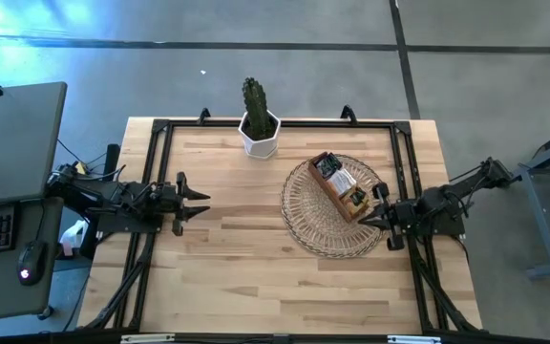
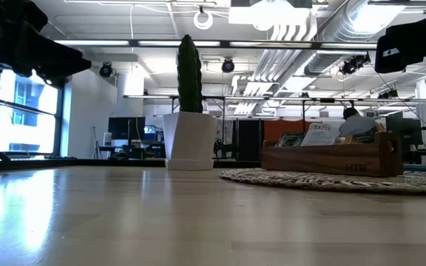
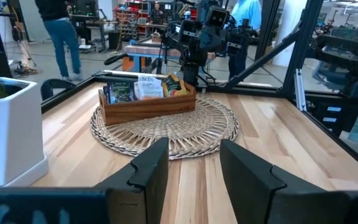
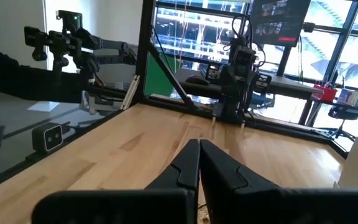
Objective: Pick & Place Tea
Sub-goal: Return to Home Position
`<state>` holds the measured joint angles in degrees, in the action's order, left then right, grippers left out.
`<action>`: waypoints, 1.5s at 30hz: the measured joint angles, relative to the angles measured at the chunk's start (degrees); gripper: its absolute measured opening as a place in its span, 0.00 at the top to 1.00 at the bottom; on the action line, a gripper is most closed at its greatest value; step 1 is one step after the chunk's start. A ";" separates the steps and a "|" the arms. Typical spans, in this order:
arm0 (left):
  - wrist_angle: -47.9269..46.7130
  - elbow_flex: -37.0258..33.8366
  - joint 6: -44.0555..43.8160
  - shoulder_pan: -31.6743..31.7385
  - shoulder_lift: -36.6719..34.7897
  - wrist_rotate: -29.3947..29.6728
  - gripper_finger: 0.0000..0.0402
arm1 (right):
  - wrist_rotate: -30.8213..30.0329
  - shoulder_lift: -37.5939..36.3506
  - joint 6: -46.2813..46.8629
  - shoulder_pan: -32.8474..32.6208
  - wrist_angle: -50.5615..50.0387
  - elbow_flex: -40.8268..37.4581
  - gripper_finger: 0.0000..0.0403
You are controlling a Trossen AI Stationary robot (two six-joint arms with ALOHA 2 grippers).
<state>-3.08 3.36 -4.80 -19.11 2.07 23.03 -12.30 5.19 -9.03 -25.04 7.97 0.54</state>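
The tea sachets (image 1: 337, 182) stand on edge in a brown wooden box (image 1: 349, 198) that sits on a round wicker tray (image 1: 306, 222), right of the table's middle. The left wrist view shows black-and-green, white and orange sachets (image 3: 143, 88) above the box wall (image 3: 146, 106). In the low view the sachets (image 2: 313, 134) also stick up out of the box. My left gripper (image 1: 201, 199) hovers open over the table's left part, pointing toward the tray (image 3: 194, 163). My right gripper (image 1: 367, 218) is shut (image 4: 199, 159), above the tray's right rim, right of the box.
A cactus in a white pot (image 1: 259, 127) stands near the far edge, left of the tray (image 2: 189, 140). A black frame (image 1: 285, 123) runs around the tabletop. Bare wood (image 1: 246, 268) lies between my grippers and toward the near edge. People move in the room behind.
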 joint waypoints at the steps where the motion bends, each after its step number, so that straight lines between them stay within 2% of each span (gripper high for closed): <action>1: 0.01 0.00 0.00 0.00 0.00 0.00 0.64 | 0.01 -0.01 0.01 0.00 0.00 0.00 0.98; 45: 0.01 0.00 0.00 0.00 0.00 -0.03 0.64 | 0.01 0.00 0.01 0.00 0.00 -0.04 0.97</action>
<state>-3.07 3.36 -4.80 -19.11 2.07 22.99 -12.29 5.19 -9.02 -25.04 7.97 0.49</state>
